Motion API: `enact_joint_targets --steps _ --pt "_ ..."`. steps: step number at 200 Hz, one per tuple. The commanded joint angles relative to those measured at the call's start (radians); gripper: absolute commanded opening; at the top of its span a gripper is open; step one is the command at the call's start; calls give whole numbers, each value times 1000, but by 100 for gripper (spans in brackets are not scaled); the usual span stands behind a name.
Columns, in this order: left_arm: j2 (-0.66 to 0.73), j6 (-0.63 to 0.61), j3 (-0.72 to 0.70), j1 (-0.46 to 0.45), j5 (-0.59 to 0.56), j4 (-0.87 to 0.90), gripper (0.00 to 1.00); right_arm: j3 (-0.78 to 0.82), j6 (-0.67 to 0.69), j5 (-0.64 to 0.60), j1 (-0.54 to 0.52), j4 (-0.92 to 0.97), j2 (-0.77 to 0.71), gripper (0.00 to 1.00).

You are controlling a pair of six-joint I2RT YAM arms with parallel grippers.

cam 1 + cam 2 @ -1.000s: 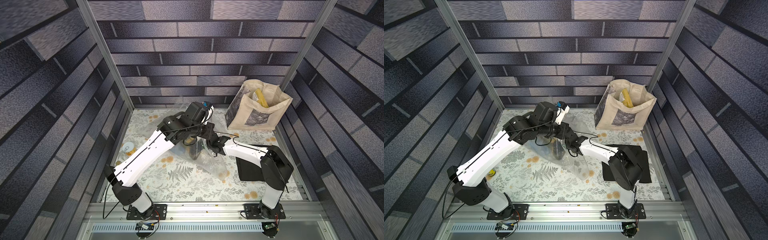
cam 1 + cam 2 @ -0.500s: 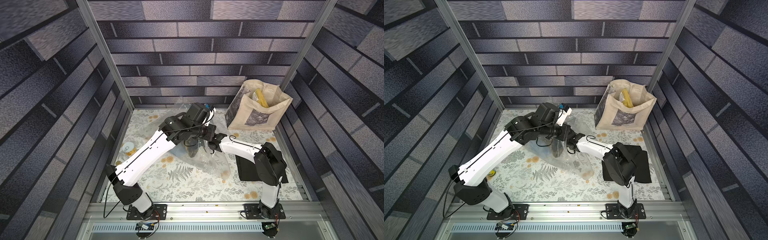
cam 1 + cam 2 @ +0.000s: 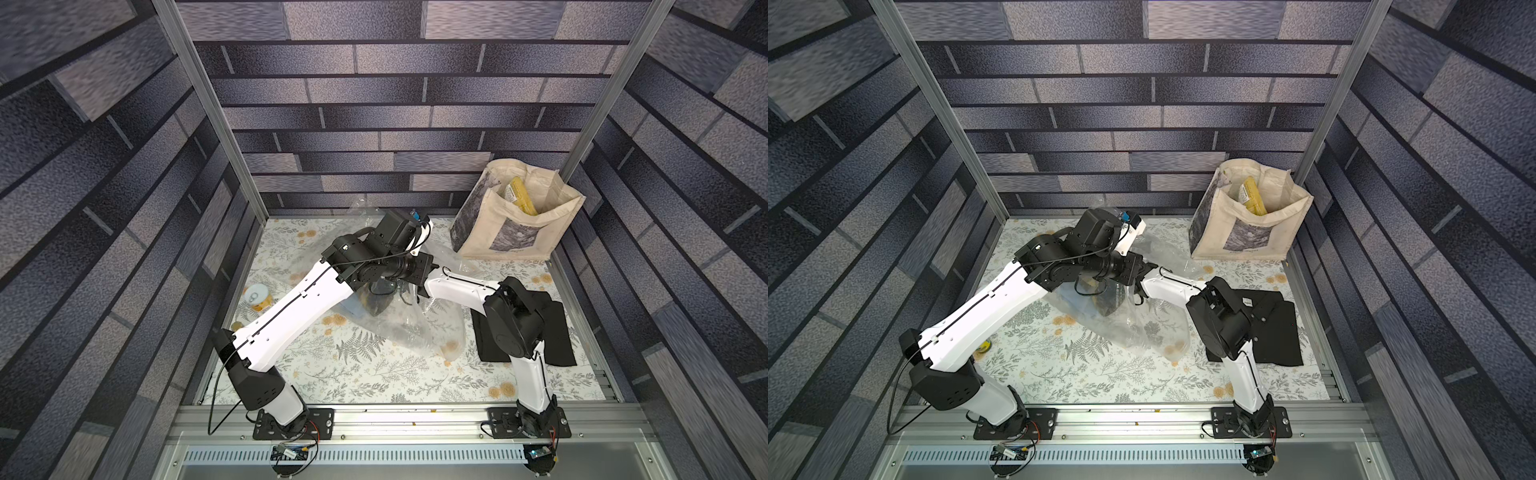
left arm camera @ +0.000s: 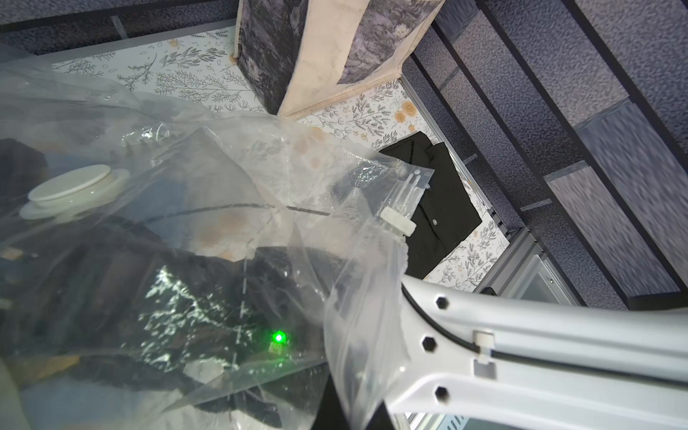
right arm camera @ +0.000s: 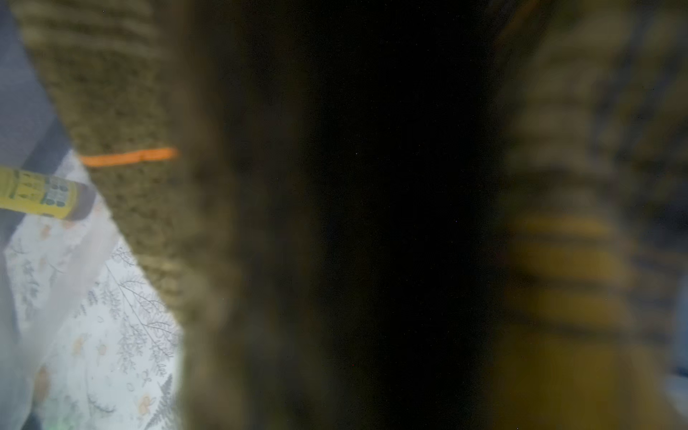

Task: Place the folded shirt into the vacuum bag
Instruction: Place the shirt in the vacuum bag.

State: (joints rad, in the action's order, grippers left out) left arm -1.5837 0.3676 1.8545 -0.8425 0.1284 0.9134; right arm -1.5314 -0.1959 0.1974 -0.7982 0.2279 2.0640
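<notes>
Nearest me, at the lower right in a top view, a black shirt (image 3: 557, 332) lies folded flat on the tabletop (image 3: 374, 374), outside the bag (image 3: 415, 332). In mid-frame the clear bag sprawls crumpled, with an olive garment (image 3: 376, 306) inside it. The right arm reaches into its mouth. The right tool is buried there, and I cannot tell how wide it stands. The left tool (image 3: 1144, 269) is closed just above, with bag film lifted around it. A tote (image 3: 511, 232) stands at the upper right.
</notes>
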Motion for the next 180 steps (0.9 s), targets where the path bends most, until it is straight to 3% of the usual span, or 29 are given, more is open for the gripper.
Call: enact_joint_targets --steps 1,34,68,93,118,145,180 --pt "53 5 -32 25 -1 -19 4 -4 -27 48 20 150 -88 95" --pt "75 8 -69 44 2 -31 4 59 -128 66 34 153 -156 100" --pt "86 7 -81 49 3 -30 4 181 -357 93 72 38 -233 100" --pt "90 12 -97 50 10 -42 4 207 -467 22 80 42 -244 98" --pt "88 26 -119 45 23 -68 4 303 -611 -43 79 -95 -238 93" --pt "72 31 -120 35 31 -80 4 367 -700 -106 79 -252 -220 77" --pt "44 30 -103 22 45 -81 4 345 -643 -116 79 -348 -190 24"
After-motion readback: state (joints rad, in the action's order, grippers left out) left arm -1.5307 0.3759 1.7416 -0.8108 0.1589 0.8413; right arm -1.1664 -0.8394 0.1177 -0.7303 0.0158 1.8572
